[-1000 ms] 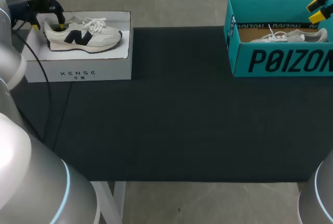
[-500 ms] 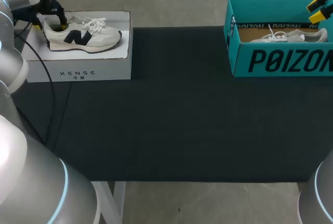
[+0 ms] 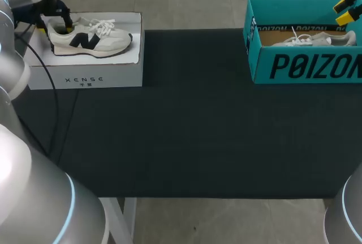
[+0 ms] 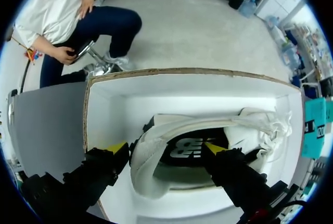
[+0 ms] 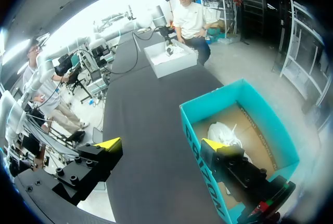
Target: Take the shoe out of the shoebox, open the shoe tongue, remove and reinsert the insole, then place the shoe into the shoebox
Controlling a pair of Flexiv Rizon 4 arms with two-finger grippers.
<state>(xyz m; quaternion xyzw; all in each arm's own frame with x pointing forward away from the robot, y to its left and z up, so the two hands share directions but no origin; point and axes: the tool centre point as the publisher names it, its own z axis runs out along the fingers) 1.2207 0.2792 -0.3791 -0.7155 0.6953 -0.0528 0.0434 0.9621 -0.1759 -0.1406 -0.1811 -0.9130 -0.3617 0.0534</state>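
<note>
Left wrist view: shoe [image 4: 156, 156] heel lies within the spread left claw [image 4: 165, 148]; nothing gripped.

Dark lettering runs along the teal shoebox [image 3: 305, 65], small lettering on the white box [image 3: 56, 75], a logo on the shoe [image 3: 90, 39].

The wide-spread claw [image 5: 159, 144] straddles the teal shoebox [image 5: 200, 167] wall; a white shoe [image 5: 222, 133] lies inside.

Wide stretch of black mat [image 3: 192, 114] between white shoebox [image 3: 85, 77] and teal shoebox [image 3: 305, 67], both open-topped.
</note>
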